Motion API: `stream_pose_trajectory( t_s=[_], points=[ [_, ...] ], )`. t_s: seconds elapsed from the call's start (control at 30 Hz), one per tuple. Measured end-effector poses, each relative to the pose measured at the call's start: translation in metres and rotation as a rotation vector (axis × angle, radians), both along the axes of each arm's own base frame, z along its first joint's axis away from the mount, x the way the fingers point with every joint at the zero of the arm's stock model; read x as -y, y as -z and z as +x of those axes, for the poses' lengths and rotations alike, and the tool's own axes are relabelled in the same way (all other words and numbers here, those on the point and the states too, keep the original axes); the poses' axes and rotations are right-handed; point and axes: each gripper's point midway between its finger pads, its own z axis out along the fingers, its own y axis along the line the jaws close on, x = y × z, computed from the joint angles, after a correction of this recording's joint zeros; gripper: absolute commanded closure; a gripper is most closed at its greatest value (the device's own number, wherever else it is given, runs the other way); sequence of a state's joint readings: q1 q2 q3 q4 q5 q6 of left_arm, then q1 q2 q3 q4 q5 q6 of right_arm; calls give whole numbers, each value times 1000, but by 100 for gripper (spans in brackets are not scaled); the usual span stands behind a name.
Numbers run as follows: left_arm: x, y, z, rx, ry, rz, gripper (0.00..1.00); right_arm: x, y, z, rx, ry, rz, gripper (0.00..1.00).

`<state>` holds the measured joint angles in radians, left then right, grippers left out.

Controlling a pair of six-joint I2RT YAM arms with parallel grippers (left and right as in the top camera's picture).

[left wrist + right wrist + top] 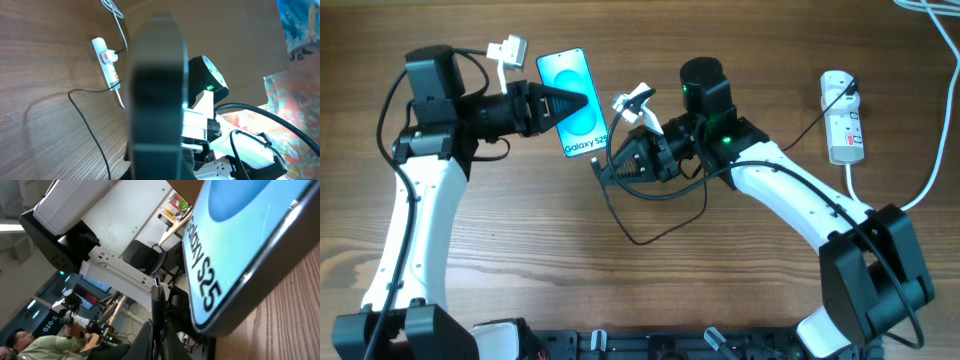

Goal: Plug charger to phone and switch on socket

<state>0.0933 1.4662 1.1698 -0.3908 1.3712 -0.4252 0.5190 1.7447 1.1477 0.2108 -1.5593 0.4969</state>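
Note:
The phone (566, 72), cyan screen with "Galaxy S25" text, is held above the table by my left gripper (568, 105), shut across its middle. In the left wrist view the phone (155, 85) is a dark blurred edge filling the centre. My right gripper (608, 166) is shut on the plug end of the charger (655, 235), just below the phone's lower end. In the right wrist view the plug tip (157, 287) stands between my fingers (159, 332), left of the phone's bottom edge (235, 255), apart from it. The white socket (843, 118) lies far right, with the charger plugged into it.
A white mount is fixed on my left gripper. Another white part (634, 103) sits by my right wrist. The socket's white lead (930, 25) runs off the back right. The socket (107, 60) and black cable (87, 125) show in the left wrist view.

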Motion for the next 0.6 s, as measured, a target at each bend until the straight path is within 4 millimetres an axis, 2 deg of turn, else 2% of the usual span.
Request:
stream_pose_trajectory(
  t_s=[0.33,0.6],
  points=[
    [1,3,-2,-116,-11,-23,96,-1,1,2,-18,13,-16,96],
    [0,3,-1,-129,-18,-23,96,-2,2,4,-17,27,-22,96]
  ],
)
